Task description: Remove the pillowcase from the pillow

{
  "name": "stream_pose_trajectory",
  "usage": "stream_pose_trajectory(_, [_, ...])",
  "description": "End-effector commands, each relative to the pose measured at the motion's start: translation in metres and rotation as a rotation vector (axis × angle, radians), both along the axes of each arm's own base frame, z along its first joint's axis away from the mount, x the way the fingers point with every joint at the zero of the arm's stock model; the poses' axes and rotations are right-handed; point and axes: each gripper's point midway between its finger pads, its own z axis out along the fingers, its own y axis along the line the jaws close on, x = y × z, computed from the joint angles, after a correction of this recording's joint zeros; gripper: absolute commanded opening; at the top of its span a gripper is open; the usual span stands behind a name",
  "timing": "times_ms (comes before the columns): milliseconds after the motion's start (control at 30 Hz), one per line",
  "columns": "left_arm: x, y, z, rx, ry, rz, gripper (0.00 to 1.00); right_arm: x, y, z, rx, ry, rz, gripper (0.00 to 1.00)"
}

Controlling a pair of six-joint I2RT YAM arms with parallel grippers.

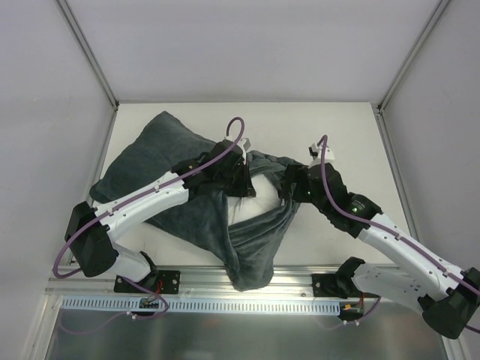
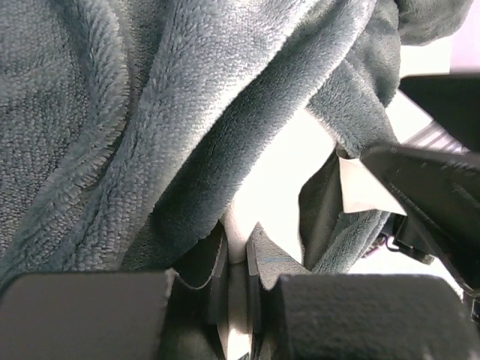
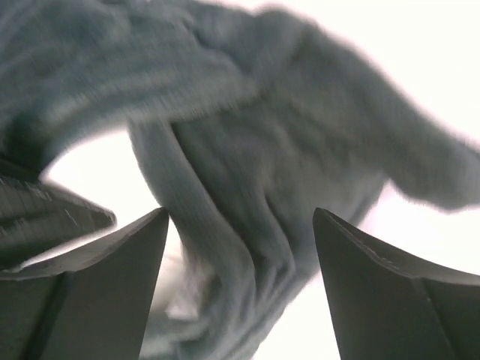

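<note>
The dark grey fleece pillowcase point(image 1: 150, 157) lies crumpled across the table, with one fold hanging over the near edge. The white pillow point(image 1: 255, 208) shows through its opening in the middle. My left gripper point(image 1: 244, 184) is at that opening. In the left wrist view the gripper point(image 2: 238, 255) is shut on a pinch of white pillow point(image 2: 277, 180), with pillowcase fleece point(image 2: 150, 112) draped above it. My right gripper point(image 1: 289, 196) is just to the right, at the pillowcase's rim. In the right wrist view it point(image 3: 240, 225) is wide open, with blurred pillowcase folds point(image 3: 262, 150) beyond its fingers.
The white table point(image 1: 337, 127) is bounded by grey walls and aluminium frame posts point(image 1: 86, 49). A metal rail point(image 1: 247, 289) runs along the near edge, where both arm bases are bolted. The right arm point(image 2: 435, 180) shows close by in the left wrist view.
</note>
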Motion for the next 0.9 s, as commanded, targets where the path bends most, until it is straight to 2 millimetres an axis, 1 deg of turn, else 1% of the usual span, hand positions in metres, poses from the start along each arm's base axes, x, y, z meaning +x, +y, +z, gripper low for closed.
stream_pose_trajectory(0, [-0.015, -0.008, 0.016, -0.074, 0.020, -0.055, 0.00, 0.016, 0.002, 0.021, -0.086, -0.051, 0.008, 0.85])
stream_pose_trajectory(33, [-0.015, -0.008, 0.015, -0.072, 0.023, -0.054, 0.00, 0.019, 0.008, 0.017, -0.099, -0.037, 0.019, 0.85])
stream_pose_trajectory(67, [-0.015, -0.008, 0.016, -0.076, 0.026, -0.052, 0.00, 0.021, 0.012, 0.018, -0.100, -0.039, 0.028, 0.86])
stream_pose_trajectory(100, [-0.016, -0.008, 0.015, -0.075, 0.028, -0.053, 0.00, 0.021, 0.018, 0.024, -0.092, -0.046, 0.049, 0.86])
stream_pose_trajectory(133, [-0.017, -0.008, 0.015, -0.076, 0.029, -0.054, 0.00, 0.025, 0.022, 0.019, -0.108, -0.033, 0.059, 0.87])
stream_pose_trajectory(200, [-0.018, -0.006, 0.016, -0.081, 0.030, -0.041, 0.00, 0.030, 0.023, 0.015, -0.149, -0.032, 0.059, 0.86])
stream_pose_trajectory(233, [-0.018, -0.004, 0.016, -0.082, 0.029, -0.038, 0.00, 0.035, 0.021, 0.007, -0.183, -0.018, 0.044, 0.83])
stream_pose_trajectory(300, [-0.021, -0.002, 0.021, -0.097, 0.021, -0.037, 0.00, 0.044, 0.009, -0.002, -0.215, -0.006, -0.009, 0.65])
stream_pose_trajectory(333, [-0.023, -0.001, 0.020, -0.098, 0.026, -0.039, 0.00, 0.046, 0.002, -0.010, -0.224, 0.014, -0.030, 0.53])
stream_pose_trajectory(367, [-0.025, 0.001, 0.027, -0.119, 0.024, -0.039, 0.00, 0.053, -0.012, -0.013, -0.221, 0.025, -0.081, 0.31])
stream_pose_trajectory(400, [-0.028, 0.001, 0.030, -0.134, 0.028, -0.050, 0.00, 0.056, -0.021, -0.015, -0.206, 0.035, -0.121, 0.19])
stream_pose_trajectory(433, [-0.033, 0.002, 0.031, -0.144, 0.038, -0.064, 0.00, 0.056, -0.031, -0.022, -0.203, 0.053, -0.151, 0.11])
stream_pose_trajectory(467, [-0.036, 0.004, 0.038, -0.163, 0.026, -0.068, 0.00, 0.061, -0.049, -0.018, -0.177, 0.047, -0.207, 0.01])
stream_pose_trajectory(500, [-0.039, 0.007, 0.040, -0.168, 0.021, -0.073, 0.00, 0.062, -0.056, -0.019, -0.164, 0.050, -0.230, 0.01])
stream_pose_trajectory(533, [-0.042, 0.011, 0.048, -0.188, 0.002, -0.077, 0.00, 0.066, -0.071, -0.018, -0.154, 0.045, -0.269, 0.01])
stream_pose_trajectory(567, [-0.045, 0.013, 0.051, -0.197, -0.004, -0.080, 0.00, 0.067, -0.072, -0.017, -0.142, 0.047, -0.265, 0.01])
stream_pose_trajectory(600, [-0.049, 0.016, 0.050, -0.199, -0.005, -0.084, 0.00, 0.069, -0.075, -0.017, -0.137, 0.052, -0.269, 0.01])
stream_pose_trajectory(633, [-0.054, 0.021, 0.058, -0.223, -0.020, -0.087, 0.00, 0.072, -0.080, -0.018, -0.136, 0.056, -0.278, 0.01])
stream_pose_trajectory(700, [-0.059, 0.026, 0.061, -0.237, -0.027, -0.089, 0.00, 0.075, -0.081, -0.027, -0.157, 0.083, -0.269, 0.01])
stream_pose_trajectory(733, [-0.062, 0.031, 0.070, -0.261, -0.047, -0.083, 0.00, 0.077, -0.082, -0.030, -0.164, 0.091, -0.273, 0.01])
stream_pose_trajectory(833, [-0.067, 0.037, 0.088, -0.305, -0.084, -0.081, 0.00, 0.084, -0.077, -0.050, -0.137, 0.139, -0.268, 0.01])
stream_pose_trajectory(867, [-0.068, 0.039, 0.093, -0.314, -0.096, -0.081, 0.00, 0.084, -0.070, -0.057, -0.116, 0.160, -0.245, 0.01])
